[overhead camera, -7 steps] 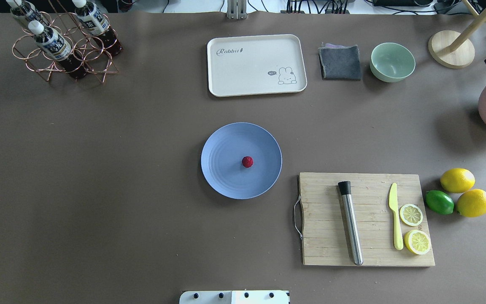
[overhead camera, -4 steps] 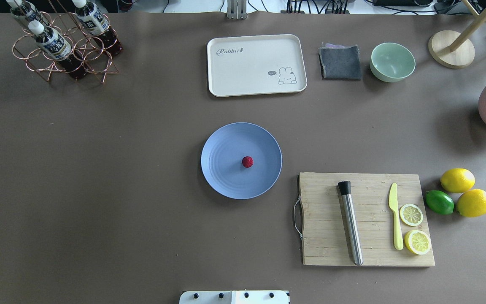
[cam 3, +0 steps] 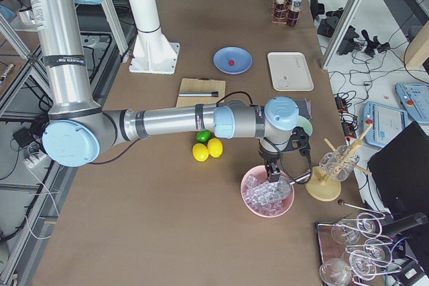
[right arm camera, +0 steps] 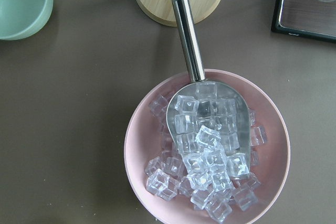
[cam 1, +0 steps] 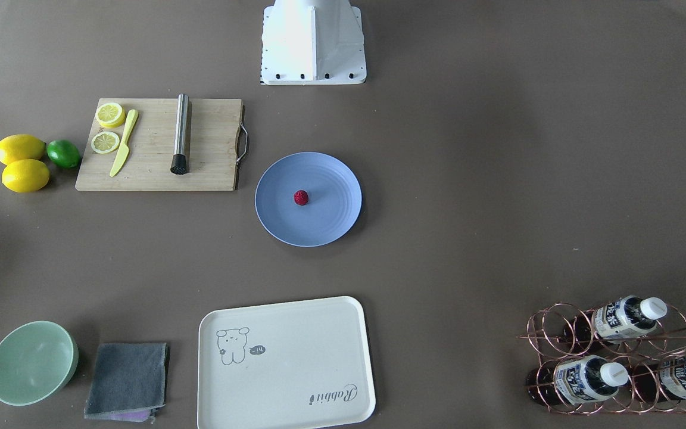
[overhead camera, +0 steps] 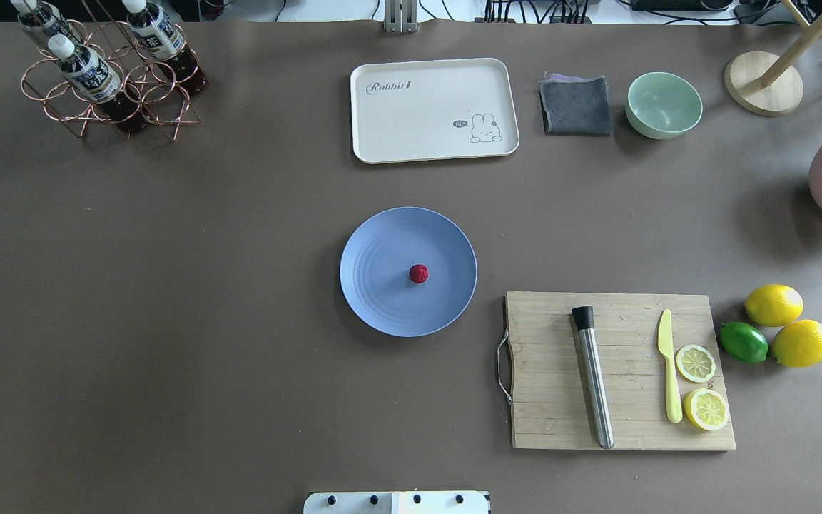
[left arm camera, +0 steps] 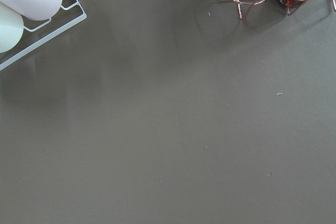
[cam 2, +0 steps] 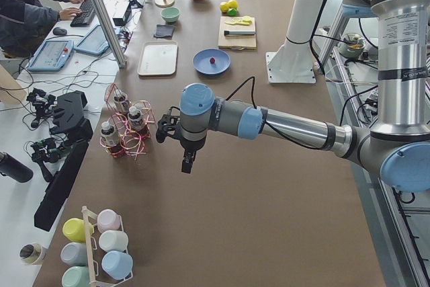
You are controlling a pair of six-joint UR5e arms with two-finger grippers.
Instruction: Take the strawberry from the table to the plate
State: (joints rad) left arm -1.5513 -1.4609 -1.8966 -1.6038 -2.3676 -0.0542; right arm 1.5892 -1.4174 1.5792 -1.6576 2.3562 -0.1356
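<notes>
The small dark-red strawberry (overhead camera: 418, 273) (cam 1: 301, 197) lies near the middle of the light-blue plate (overhead camera: 375, 300) (cam 1: 325, 220), which rests on the brownish-grey table (overhead camera: 168, 285). No gripper is close to it. Only the exterior left view shows my left gripper (cam 2: 186, 164), hanging over bare table beside the copper bottle rack (cam 2: 127, 132); I cannot tell whether it is open or shut. Only the exterior right view shows my right gripper (cam 3: 273, 173), above the pink bowl of ice (cam 3: 268, 195), and its state cannot be told either.
Right of the plate lies a wooden cutting board (overhead camera: 554, 428) with a steel muddler, a yellow knife and lemon slices. Lemons and a lime (overhead camera: 743, 341) sit beyond it. At the back are a cream tray (overhead camera: 432, 107), a grey cloth (overhead camera: 575, 106) and a mint bowl (overhead camera: 663, 104).
A dark part of the right arm at the overhead view's right edge has slipped out of view. The strawberry and plate have not moved.
</notes>
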